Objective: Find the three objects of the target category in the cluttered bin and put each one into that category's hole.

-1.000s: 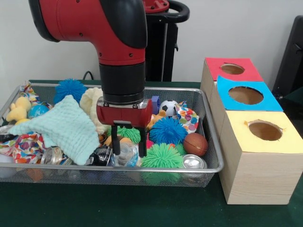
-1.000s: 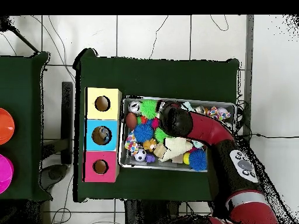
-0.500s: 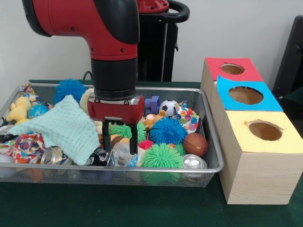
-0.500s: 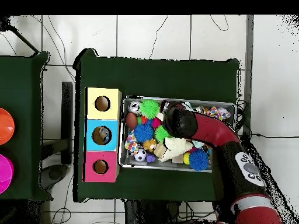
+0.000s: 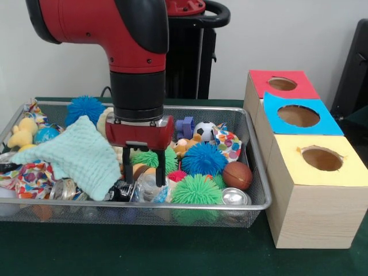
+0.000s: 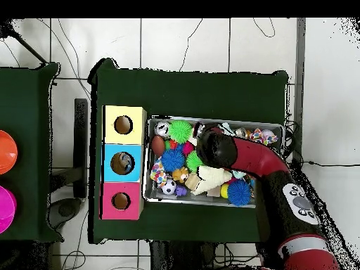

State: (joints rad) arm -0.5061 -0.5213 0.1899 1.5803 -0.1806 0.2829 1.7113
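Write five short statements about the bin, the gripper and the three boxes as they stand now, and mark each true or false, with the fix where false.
1. The gripper hangs open over the wire bin, fingers pointing down. True.
2. The box nearest the front camera has a red top. False: the yellow-topped box is nearest; the red-topped box is farthest.
3. A light green cloth lies in the bin beside the gripper. True.
4. The small brown basketball sits in the blue-topped box's hole. False: it lies in the bin.
5. The gripper holds the blue spiky ball. False: that ball lies free in the bin.
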